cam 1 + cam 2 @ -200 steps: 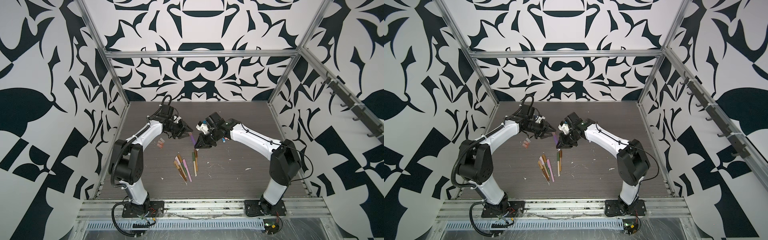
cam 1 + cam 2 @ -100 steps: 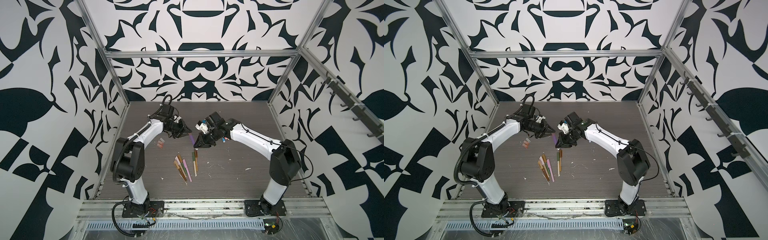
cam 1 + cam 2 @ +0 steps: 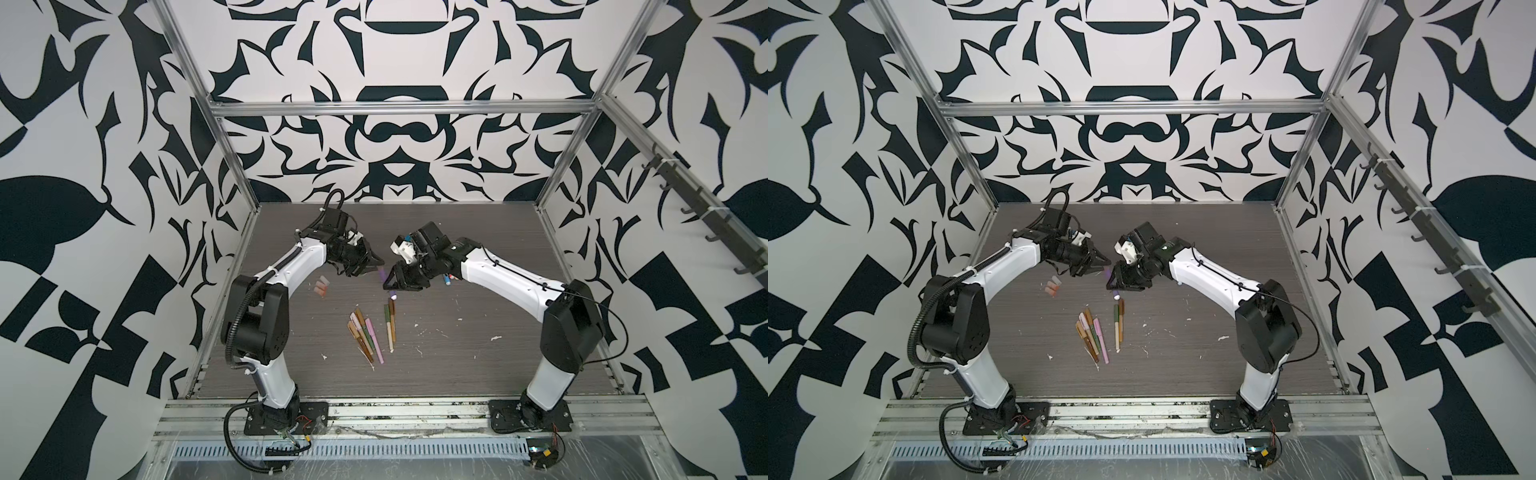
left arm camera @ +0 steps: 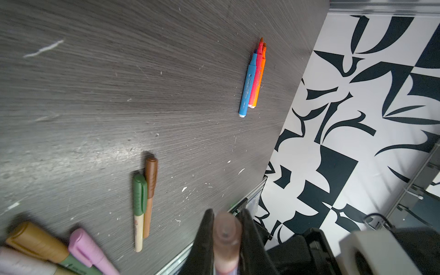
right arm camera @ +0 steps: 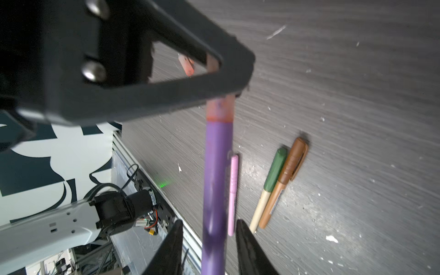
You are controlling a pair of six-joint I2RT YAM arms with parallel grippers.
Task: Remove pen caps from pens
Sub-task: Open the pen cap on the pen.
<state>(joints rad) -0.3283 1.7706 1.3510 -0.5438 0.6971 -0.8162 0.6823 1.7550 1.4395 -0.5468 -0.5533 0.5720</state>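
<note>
Uncapping the purple pen (image 5: pixel 215 154): our left gripper (image 4: pixel 226 212) clenches its cap (image 5: pixel 220 109); our right gripper (image 5: pixel 209 222), released around the barrel (image 5: pixel 214 195), likely must clamp before we pull.

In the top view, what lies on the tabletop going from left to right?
Loose pen caps → fanned bunch of capped pens → green and brown pen pair → coloured pens peeking out beside the right arm.

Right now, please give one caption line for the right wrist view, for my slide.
Left end effector grips the cap of the purple pen; right end effector open around its barrel.
</note>
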